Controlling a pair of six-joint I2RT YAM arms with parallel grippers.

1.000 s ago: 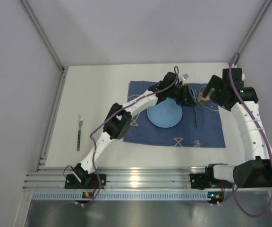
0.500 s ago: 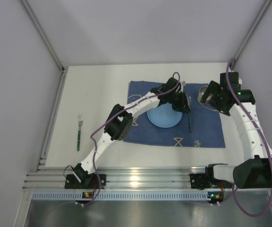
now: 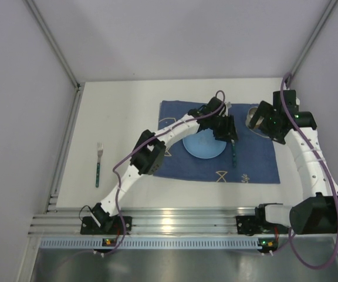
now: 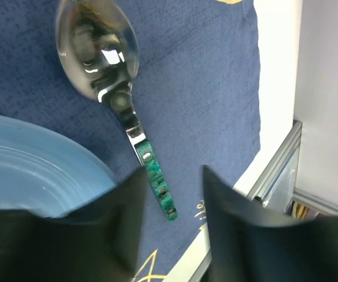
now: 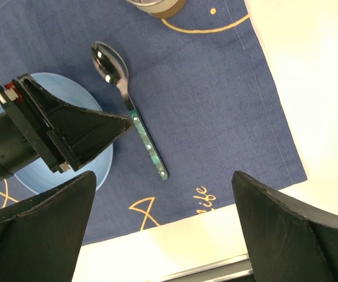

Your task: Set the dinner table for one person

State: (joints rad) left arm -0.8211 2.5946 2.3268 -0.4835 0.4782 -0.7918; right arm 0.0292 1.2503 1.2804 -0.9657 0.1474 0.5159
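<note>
A spoon with a green handle lies flat on the dark blue cloth, just right of the light blue plate. My left gripper hovers over the spoon's handle, open and empty, with the spoon bowl ahead of it. My right gripper is open wide and empty, beside a cup at the cloth's far right. In the right wrist view the spoon, the plate and the cup's base show. A fork lies on the white dinner table, far left.
The ribbed aluminium rail runs along the table's near edge. Grey walls and metal frame posts close in the left, back and right sides. The cloth's right edge lies near the table's right side.
The right gripper stayed open beside the cup at the cloth's far right. The left gripper brought the spoon leftward beside the plate and released it.
</note>
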